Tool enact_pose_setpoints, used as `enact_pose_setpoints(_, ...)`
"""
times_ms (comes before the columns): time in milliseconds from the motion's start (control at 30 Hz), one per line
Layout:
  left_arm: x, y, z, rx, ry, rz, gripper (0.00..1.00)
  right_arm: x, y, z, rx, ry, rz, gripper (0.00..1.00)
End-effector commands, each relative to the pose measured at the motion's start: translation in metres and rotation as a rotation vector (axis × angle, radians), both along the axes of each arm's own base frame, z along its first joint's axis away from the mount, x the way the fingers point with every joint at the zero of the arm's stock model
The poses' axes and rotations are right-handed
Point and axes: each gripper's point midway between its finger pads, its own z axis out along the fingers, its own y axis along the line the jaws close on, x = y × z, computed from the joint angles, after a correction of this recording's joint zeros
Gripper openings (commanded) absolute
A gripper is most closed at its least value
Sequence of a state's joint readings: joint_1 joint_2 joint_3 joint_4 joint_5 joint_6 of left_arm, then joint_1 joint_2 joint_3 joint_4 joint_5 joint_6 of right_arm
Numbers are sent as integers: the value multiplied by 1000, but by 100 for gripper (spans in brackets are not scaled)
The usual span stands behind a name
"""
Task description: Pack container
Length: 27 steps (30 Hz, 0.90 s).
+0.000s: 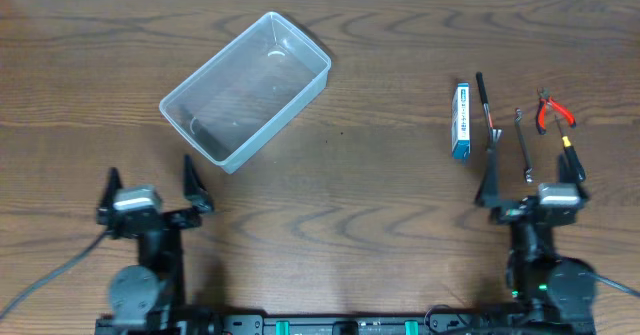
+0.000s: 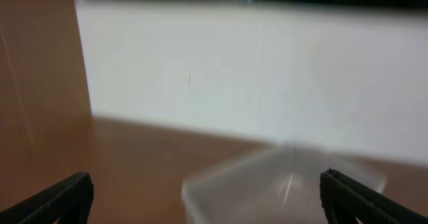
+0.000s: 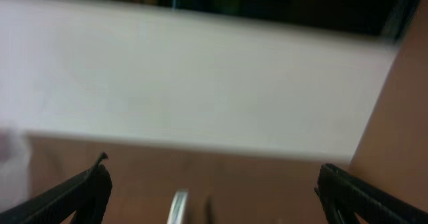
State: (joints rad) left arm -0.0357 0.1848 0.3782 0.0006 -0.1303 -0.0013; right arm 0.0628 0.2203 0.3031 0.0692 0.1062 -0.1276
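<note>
The container (image 1: 245,90), a clear rectangular tub, lies at an angle on the wooden table (image 1: 360,205), left of centre, with nothing inside. My left gripper (image 1: 150,175) stands open just in front of it, nothing between its fingers. In the left wrist view the container (image 2: 281,184) shows blurred ahead, toward the right finger of the open left gripper (image 2: 207,200). My right gripper (image 1: 530,173) is open at the near end of a row of small tools. The right wrist view shows the right gripper (image 3: 210,194) open facing a blurred blue-and-white box (image 3: 178,207).
At the right lie a small blue-and-white box (image 1: 461,121), a black stick-like tool (image 1: 487,110), a thin dark tool (image 1: 523,145), red-handled pliers (image 1: 552,110) and a yellow-and-black tool (image 1: 570,155). A pale wall (image 2: 267,70) runs behind the table's far edge.
</note>
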Motion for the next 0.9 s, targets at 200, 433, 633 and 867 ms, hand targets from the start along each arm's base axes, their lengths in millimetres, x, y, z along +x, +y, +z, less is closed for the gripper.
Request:
enact_pose_setpoints(200, 13, -5, 186, 8, -99, -22, 98, 63, 15, 155, -83, 113, 64, 99)
enact_pose_setpoints(433, 36, -6, 214, 15, 163, -23, 98, 128, 44, 194, 3, 460, 212, 99)
enact_pose_setpoints(633, 46, -6, 192, -14, 271, -23, 98, 159, 48, 193, 27, 554, 223, 99)
enact_pose_setpoints(867, 40, -6, 170, -16, 361, -21, 98, 153, 44, 163, 36, 679, 203, 99)
